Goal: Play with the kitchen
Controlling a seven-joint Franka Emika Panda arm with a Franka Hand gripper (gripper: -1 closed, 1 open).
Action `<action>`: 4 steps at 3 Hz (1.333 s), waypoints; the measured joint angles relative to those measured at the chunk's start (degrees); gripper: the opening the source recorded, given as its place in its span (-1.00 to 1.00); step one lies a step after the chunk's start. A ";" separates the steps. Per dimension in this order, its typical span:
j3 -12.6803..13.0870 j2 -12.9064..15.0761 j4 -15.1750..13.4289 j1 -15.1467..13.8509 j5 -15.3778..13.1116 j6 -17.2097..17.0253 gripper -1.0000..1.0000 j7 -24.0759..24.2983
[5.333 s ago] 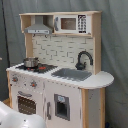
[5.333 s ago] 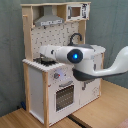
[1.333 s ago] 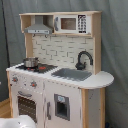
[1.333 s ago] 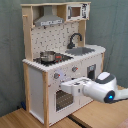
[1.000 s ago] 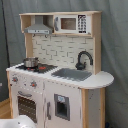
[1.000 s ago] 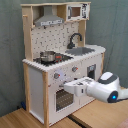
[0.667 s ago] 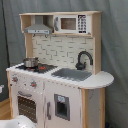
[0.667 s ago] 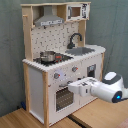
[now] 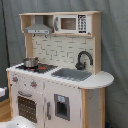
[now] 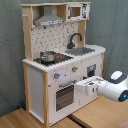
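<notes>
In the second exterior view, the arm's white forearm is seen at the lower right of the frame, and its gripper [image 10: 84,88] is reached toward the centre, just in front of the kitchen's [image 10: 60,65] lower front; whether the fingers are apart or together cannot be told, and it cannot be told whether the front is touched; nothing is seen to be held. In the first exterior view, a pale rounded shape, probably part of the arm, is seen at the lower left corner, and the gripper's white tip at the left edge.

The kitchen is shown in both exterior views, filling the middle of each frame and standing on a wooden surface [image 10: 20,119]; it is built of white panels with light-wood posts and edges. On its lower front, one oven door [image 9: 26,106] with a slotted window is seen, with two knobs above it, and one white cupboard door [image 9: 62,106] beside it. On the worktop, one black-and-red hob [image 9: 37,67] is counted, with one metal pot [image 9: 30,62] set on it, one grey sink [image 9: 71,74], and one black curved faucet [image 9: 83,58]. Behind these, a pale backboard is seen; above it, one grey hood [image 9: 39,26] and one microwave [image 9: 73,23] are set under the top shelf. A grey curtain [image 9: 114,40] is hung behind everything.
</notes>
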 joint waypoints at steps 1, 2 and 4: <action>-1.75 -1.67 -4.43 2.29 -0.05 1.69 1.00 0.14; -2.79 -4.24 -8.23 1.99 -0.05 4.83 1.00 1.43; -2.73 -8.79 -8.11 -4.16 -0.04 11.11 1.00 9.64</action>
